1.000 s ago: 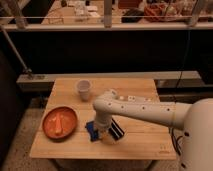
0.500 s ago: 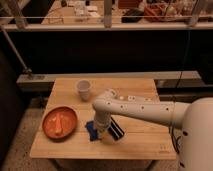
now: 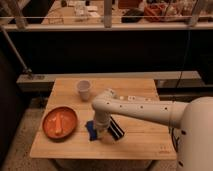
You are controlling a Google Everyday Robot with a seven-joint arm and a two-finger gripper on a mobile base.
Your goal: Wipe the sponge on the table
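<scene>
A small bright-blue sponge point(image 3: 91, 129) lies on the light wooden table point(image 3: 140, 142), near the front middle. My white arm reaches in from the right and bends down onto it. The gripper point(image 3: 104, 134) sits right at the sponge's right side, low on the tabletop, partly covering it. A black bar with white stripes point(image 3: 116, 129) shows just right of the gripper.
An orange plate point(image 3: 59, 122) holding an orange piece of food sits at the table's front left. A white paper cup point(image 3: 83, 90) stands at the back, left of centre. A pale metal railing and another cluttered table stand behind the table.
</scene>
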